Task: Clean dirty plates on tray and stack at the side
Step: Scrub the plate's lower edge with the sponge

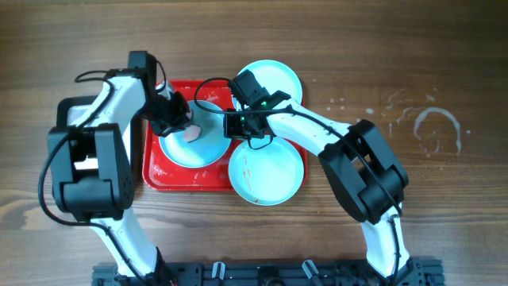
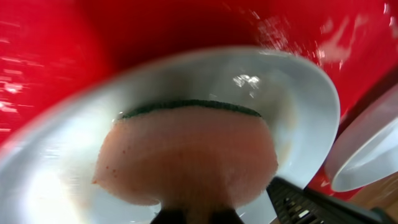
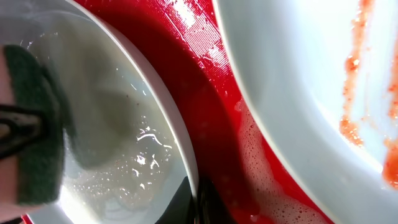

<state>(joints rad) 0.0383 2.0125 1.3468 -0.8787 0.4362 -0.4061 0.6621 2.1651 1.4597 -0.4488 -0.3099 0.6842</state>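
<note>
The left claw, clenched on a sponge, presses it on the plate lying in the red tray, centre-left of the overhead frame; the right claw, nearer the plate's right rim, pinches it.

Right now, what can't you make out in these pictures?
Left gripper fingers: hidden behind the sponge in the left wrist view.
Soapy plate centre: under the sponge and gripper, overhead.
Smeared plate: cut by the right wrist frame edge.
Tray surface: blurred in the left wrist view.
</note>
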